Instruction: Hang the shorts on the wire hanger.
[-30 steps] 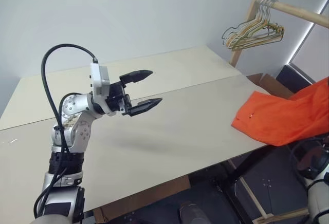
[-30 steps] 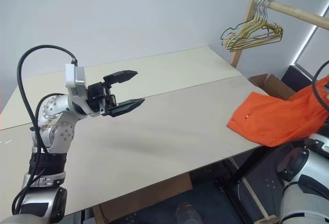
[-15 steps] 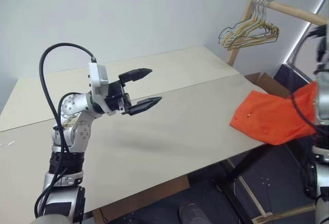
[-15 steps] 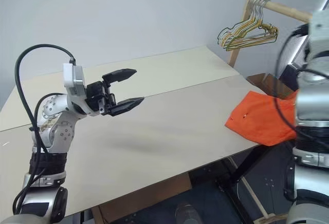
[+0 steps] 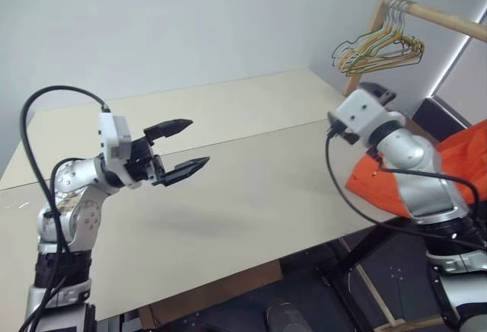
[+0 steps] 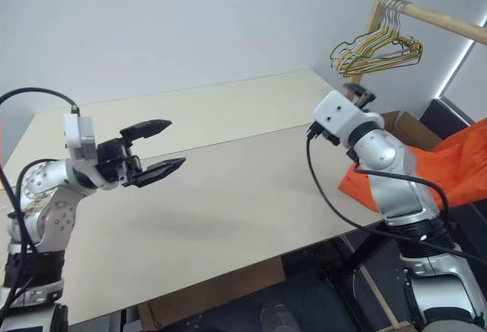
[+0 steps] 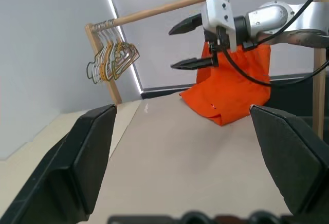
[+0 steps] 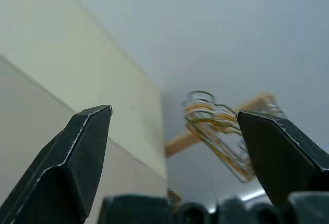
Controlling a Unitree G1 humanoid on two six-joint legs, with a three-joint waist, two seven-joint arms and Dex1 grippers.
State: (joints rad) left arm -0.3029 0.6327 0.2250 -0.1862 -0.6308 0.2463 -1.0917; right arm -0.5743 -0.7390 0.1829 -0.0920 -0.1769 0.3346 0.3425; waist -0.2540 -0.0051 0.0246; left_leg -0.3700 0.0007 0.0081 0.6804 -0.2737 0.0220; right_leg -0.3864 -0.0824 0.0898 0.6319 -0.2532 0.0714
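Shorts (image 5: 464, 157), bright orange, sit at the right edge of the head views, draped over the right end of the table (image 5: 251, 195) w/ most of the fabric hanging off past the edge. One corner lies flat on the tabletop; the rest is partly hidden behind the right arm.

R gripper (image 7: 186, 44) hangs in the air at centre-right of the head views, above the table's right end, just up and left of the shorts, not touching them. In the left wrist view its two black fingers stand wide apart w/ nothing between them, and the orange cloth shows right behind and below them. Right wrist view: fingers spread to both lower corners, and between them the bunch of hangers (image 8: 218, 131) on the wooden rail (image 5: 441, 18), so it faces toward the rack.

L gripper (image 5: 176, 150) is at centre-left of the head views, over the table's left part, well apart from the shorts, w/ a wide stretch of bare tabletop between. Fingers wide, empty, tips toward the right of frame. Its wrist view looks along the table at the shorts and the R gripper.

Hangers are in the upper right corner of the head views, pale yellow, green and white wires bunched on the rail. Can't pick out a single grey-green wire hanger among them.
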